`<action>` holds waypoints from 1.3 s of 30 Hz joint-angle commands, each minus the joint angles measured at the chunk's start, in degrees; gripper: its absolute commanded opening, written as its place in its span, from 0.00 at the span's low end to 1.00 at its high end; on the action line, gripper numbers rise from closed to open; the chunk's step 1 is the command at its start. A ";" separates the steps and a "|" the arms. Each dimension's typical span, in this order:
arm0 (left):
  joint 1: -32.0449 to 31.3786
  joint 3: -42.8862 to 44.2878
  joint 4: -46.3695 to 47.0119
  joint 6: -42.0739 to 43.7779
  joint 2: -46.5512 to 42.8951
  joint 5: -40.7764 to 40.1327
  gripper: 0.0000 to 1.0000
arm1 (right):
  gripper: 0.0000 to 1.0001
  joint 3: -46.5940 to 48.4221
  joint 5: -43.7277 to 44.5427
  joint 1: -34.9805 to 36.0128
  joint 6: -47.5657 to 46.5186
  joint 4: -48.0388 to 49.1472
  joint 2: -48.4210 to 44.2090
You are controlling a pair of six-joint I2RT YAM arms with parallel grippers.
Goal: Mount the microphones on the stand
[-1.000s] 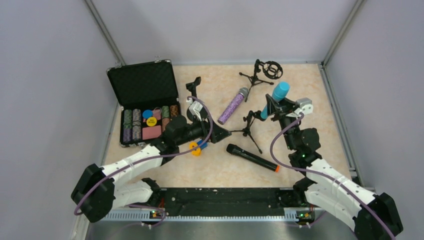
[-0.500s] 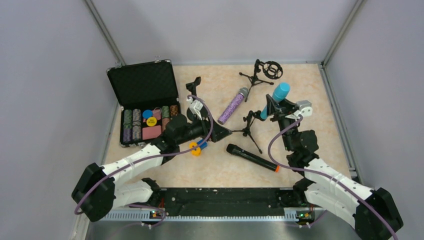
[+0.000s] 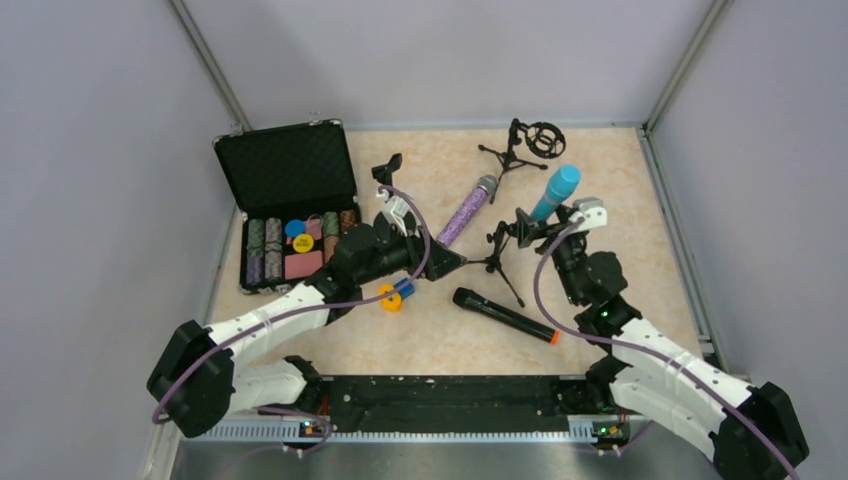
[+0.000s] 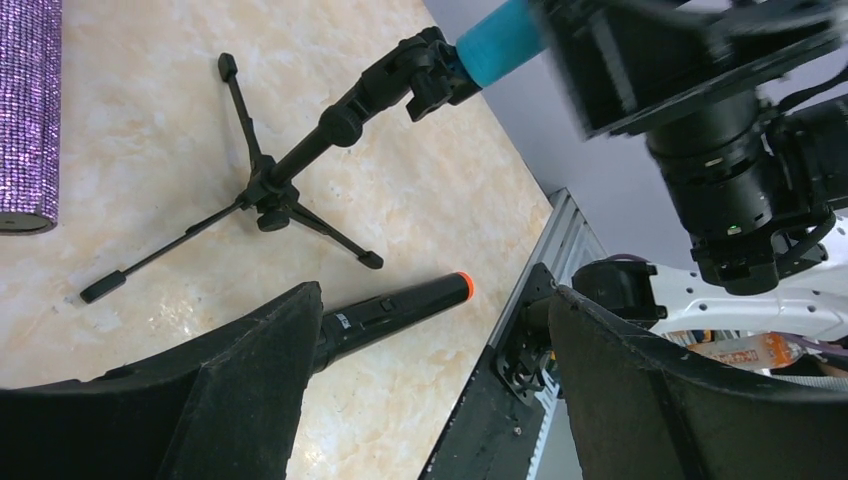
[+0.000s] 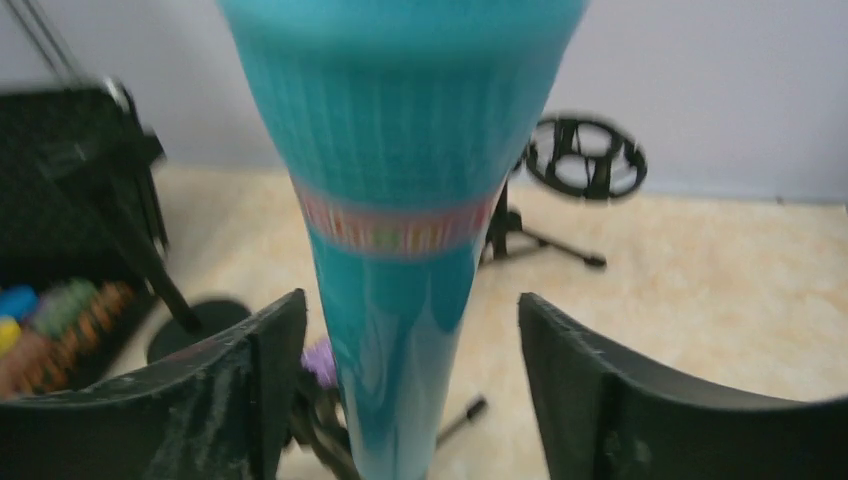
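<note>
- Slightly right of centre, the light-blue microphone (image 3: 555, 190) stands tilted, its narrow lower end seated in the clip of a small black tripod stand (image 4: 270, 185) and its head pointing up toward the back right.
- The right gripper (image 5: 405, 330) sits around this microphone's handle with its fingers parted; a gap shows on each side, so it is not gripping.
- The glittery purple microphone (image 3: 466, 211), with a silver grille, lies flat on the worktop (image 3: 610, 180) just left of the tripod stand.
- The black microphone (image 3: 503, 315) with an orange end lies flat in front of the stand, near the front edge.
- The left gripper (image 4: 435, 295) hovers well above the worktop beside the stand, its fingers wide apart and holding nothing.
- A second tripod stand with a ring mount (image 3: 528, 142) stands at the back.
- A small orange-and-blue object (image 3: 393, 294) lies under the left arm.
- An open case of poker chips (image 3: 290, 205) sits at the far left.
</note>
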 commanded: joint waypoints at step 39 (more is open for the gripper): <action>-3.93 29.08 -4.70 41.96 27.31 7.60 0.83 | 0.98 4.98 -11.19 0.89 30.28 -53.77 -20.64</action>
